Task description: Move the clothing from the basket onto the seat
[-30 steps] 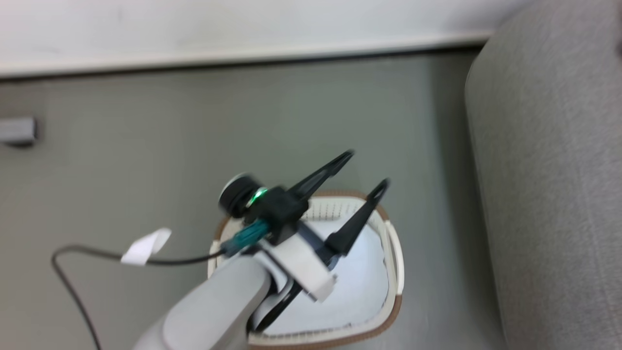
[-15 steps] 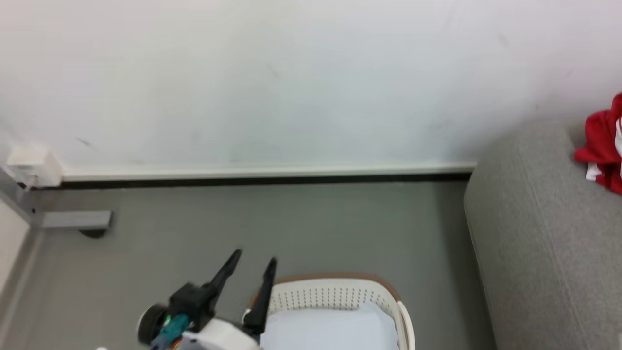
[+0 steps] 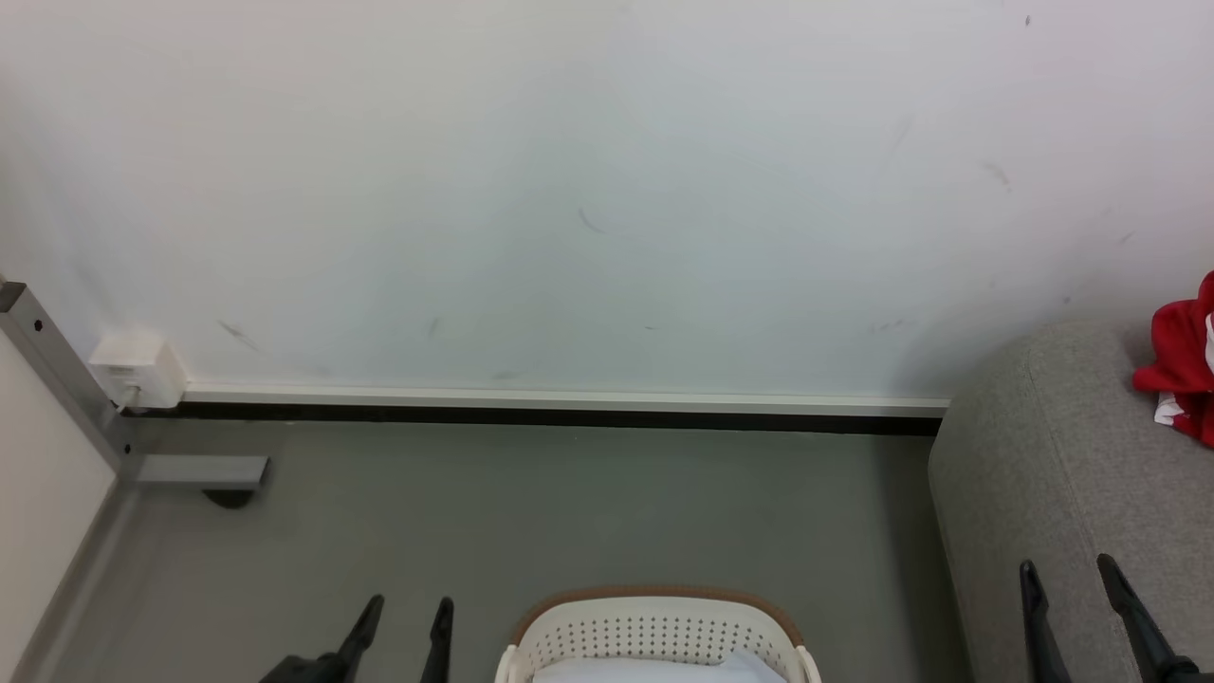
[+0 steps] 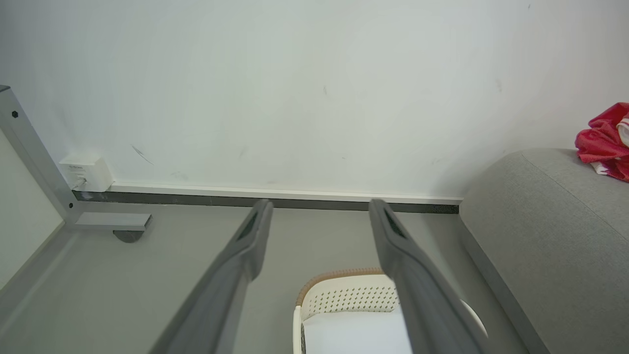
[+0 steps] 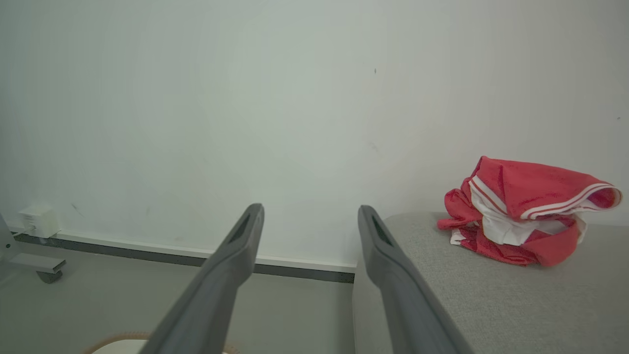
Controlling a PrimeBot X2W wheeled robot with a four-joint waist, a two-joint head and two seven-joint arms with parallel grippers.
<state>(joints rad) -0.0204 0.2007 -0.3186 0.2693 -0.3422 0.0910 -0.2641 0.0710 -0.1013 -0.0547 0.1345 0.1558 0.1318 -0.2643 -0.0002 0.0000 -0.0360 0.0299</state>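
Note:
Red clothing [image 5: 528,216] with white stripes lies bunched on the grey seat [image 5: 491,295]; it also shows at the right edge as clothing [image 3: 1186,370] on the seat [image 3: 1043,493] and as clothing [image 4: 603,142] on the seat [image 4: 545,236]. The white basket [image 3: 654,636] with a brown rim stands on the floor at the bottom centre; inside the basket [image 4: 344,300] I see pale lining and no red fabric. My left gripper [image 3: 408,607] is open to the left of the basket. My right gripper [image 3: 1067,567] is open above the seat's near end. Neither holds anything.
A white wall [image 3: 569,190] with a dark skirting strip [image 3: 531,415] closes the back. A grey metal frame foot [image 3: 199,471] and a small white box [image 3: 137,368] sit at the far left. Grey floor [image 3: 569,512] lies between the basket and the wall.
The head camera has tilted up, bringing the wall and the seat's clothing into view. My left gripper has drawn back from over the basket to the lower left. The right gripper has come into view.

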